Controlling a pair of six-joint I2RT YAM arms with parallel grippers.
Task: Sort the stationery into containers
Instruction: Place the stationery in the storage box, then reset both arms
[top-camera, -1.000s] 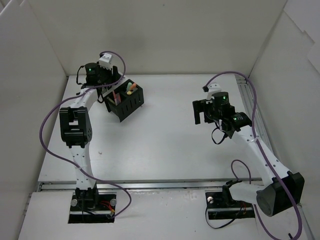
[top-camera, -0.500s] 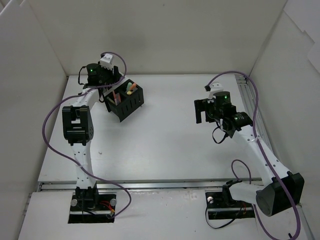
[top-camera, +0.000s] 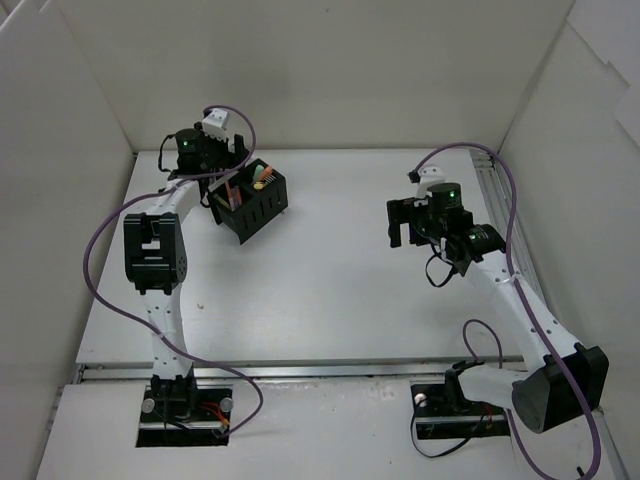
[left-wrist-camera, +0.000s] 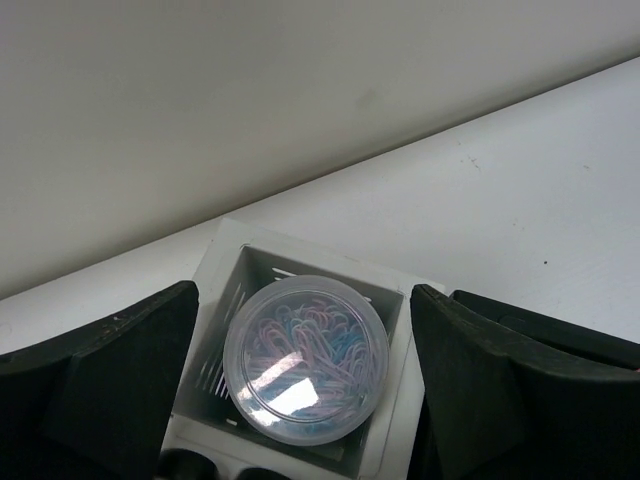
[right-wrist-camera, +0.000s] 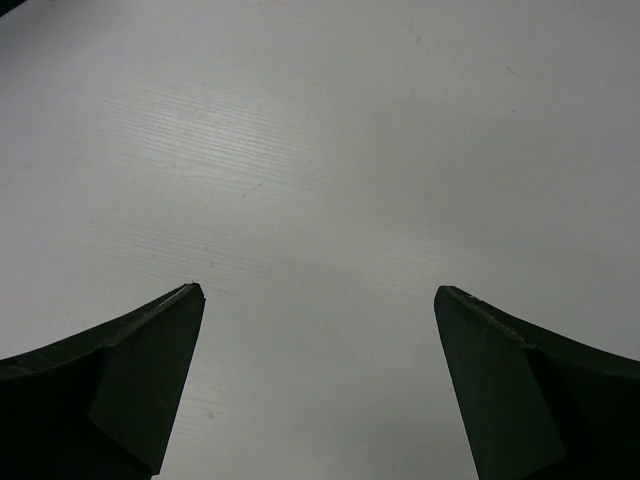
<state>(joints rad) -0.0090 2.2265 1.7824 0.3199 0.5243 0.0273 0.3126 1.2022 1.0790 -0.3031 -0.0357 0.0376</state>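
Note:
The cluster of mesh cups (top-camera: 250, 203) stands at the back left of the table, with pink, green and orange stationery (top-camera: 262, 177) sticking up in its black cups. My left gripper (top-camera: 222, 172) hangs open over the rear white cup (left-wrist-camera: 395, 300). In that cup sits a round clear tub of pastel paper clips (left-wrist-camera: 306, 357), between the spread fingers (left-wrist-camera: 120, 370) and not gripped. My right gripper (top-camera: 403, 222) is open and empty over bare table at the right; its fingers (right-wrist-camera: 130, 370) frame only white surface.
White walls enclose the table on the back, left and right. The cup cluster stands close to the back wall (left-wrist-camera: 250, 90). A metal rail (top-camera: 495, 190) runs along the right edge. Purple cables loop off both arms.
The left gripper has opened wider over the cups. The right arm has barely moved.

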